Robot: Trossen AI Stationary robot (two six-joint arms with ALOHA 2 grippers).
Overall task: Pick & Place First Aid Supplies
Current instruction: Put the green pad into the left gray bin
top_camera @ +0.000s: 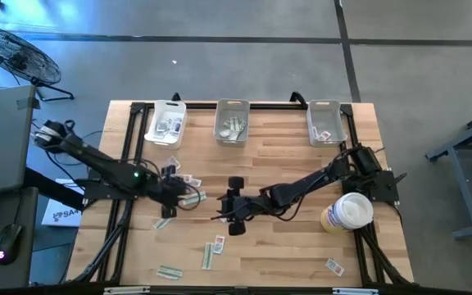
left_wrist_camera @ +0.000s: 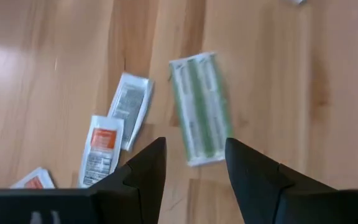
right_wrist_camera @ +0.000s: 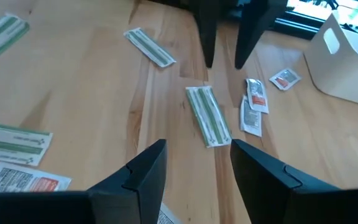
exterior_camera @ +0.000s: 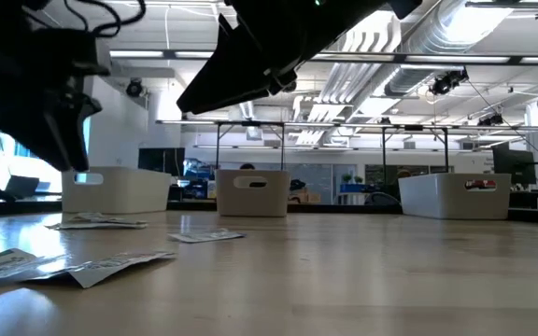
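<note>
Between my two grippers, pale green paper strip packet lies flat on wooden table. Left gripper hovers over it, jaws apart, empty. Right gripper near, also apart, empty. Risk: both closing in, collision; thin packet slipping.

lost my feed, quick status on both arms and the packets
Left gripper open, over a green strip at mid-table. Right gripper open, empty, facing the same strip. More packets loose on the table. Nothing in the way.
</note>
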